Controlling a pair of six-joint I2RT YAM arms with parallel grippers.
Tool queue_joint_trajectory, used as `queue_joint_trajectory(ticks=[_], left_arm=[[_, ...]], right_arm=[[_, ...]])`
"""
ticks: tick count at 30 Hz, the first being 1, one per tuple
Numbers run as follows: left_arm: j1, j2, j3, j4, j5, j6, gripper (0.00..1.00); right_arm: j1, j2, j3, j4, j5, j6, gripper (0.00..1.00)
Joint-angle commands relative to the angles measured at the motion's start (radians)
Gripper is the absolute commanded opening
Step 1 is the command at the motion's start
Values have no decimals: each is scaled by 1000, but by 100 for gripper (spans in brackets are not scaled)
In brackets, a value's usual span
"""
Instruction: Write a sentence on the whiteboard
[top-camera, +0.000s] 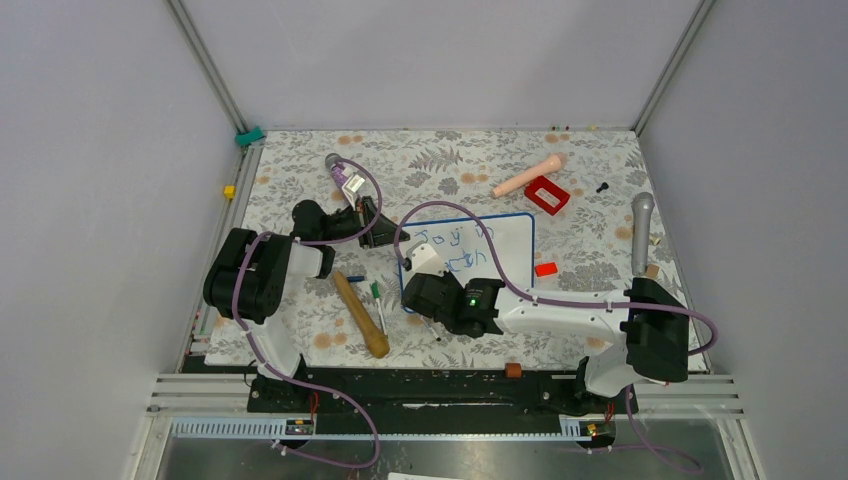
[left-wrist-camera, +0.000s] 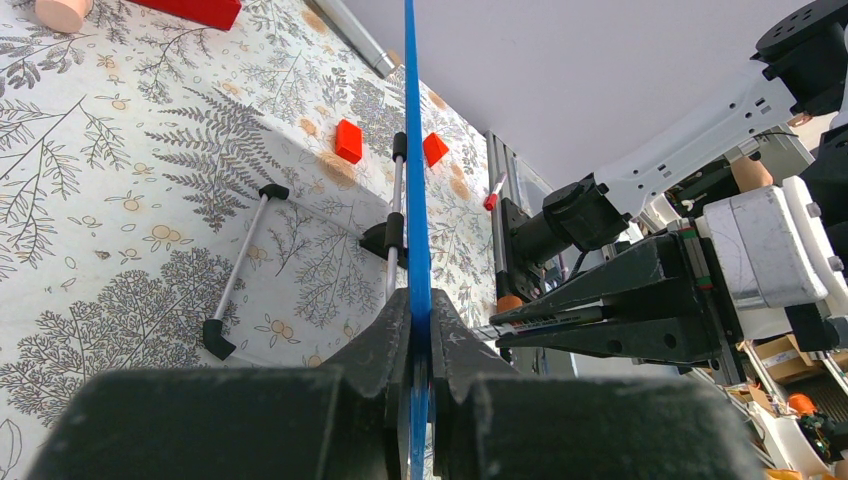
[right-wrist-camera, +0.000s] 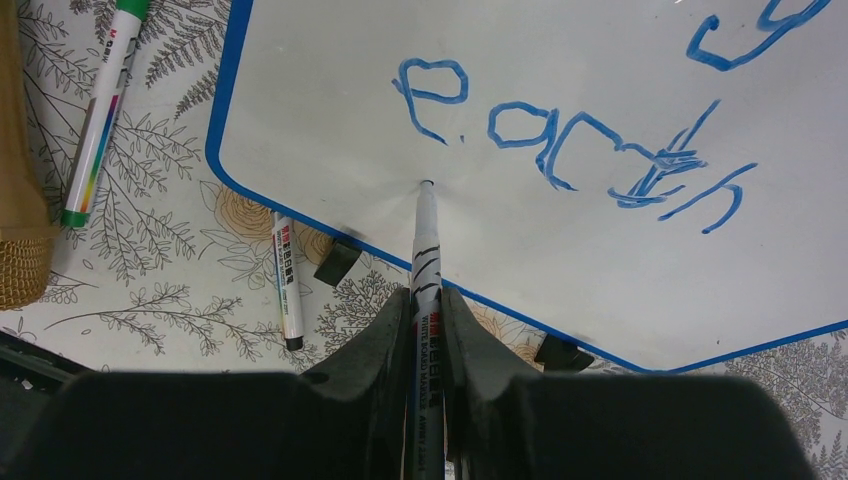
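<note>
- Closest to my lens is my right gripper (right-wrist-camera: 425, 300), jaws pinched tight on the barrel of a marker (right-wrist-camera: 426, 235) that sticks straight out ahead.
- Its tip sits at the whiteboard (right-wrist-camera: 330, 90), just below the "e" of "earth", and is touching it as far as I can tell.
- My left gripper (left-wrist-camera: 419, 305) is clamped hard on the whiteboard's blue frame at its left edge, steadying it on its black feet.
- So far the sentence (right-wrist-camera: 600, 140) shows "earth" and, above it, the tail of an upper line. The line below "earth" is not yet begun.
- Risk: if I push too hard, the whiteboard could rock back on its feet or slide in my left grip, skewing the strokes.
- Risk: the marker could creep back between my jaws under pressure, leaving faint or broken letters.
- Risk: the bare strip between "earth" and the lower frame is narrow, so big letters could run off the whiteboard.
- Risk: my purple cable (top-camera: 447, 207) arches over the whiteboard, and if it sags it may smear wet ink.
- Just below the whiteboard's lower-left corner lies a pen (right-wrist-camera: 287, 285), with a green-capped pen (right-wrist-camera: 98, 110) and a wooden handle (top-camera: 362, 318) further left.
- Beyond the whiteboard's far right corner sits a red block (top-camera: 547, 195).
- Everything stands on a floral cloth (top-camera: 300, 180), boxed in by plain grey walls (top-camera: 90, 150) on aluminium posts.
</note>
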Motion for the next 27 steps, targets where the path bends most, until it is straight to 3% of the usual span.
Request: queue_joint_trajectory(ticks=[1, 27], left_arm=[[-3, -3, 25, 85, 15, -12, 0], [-2, -5, 24, 84, 15, -12, 0]], right_arm=[[-12, 10, 41, -9, 33, -5, 0], [-10, 3, 12, -63, -63, 27, 0]])
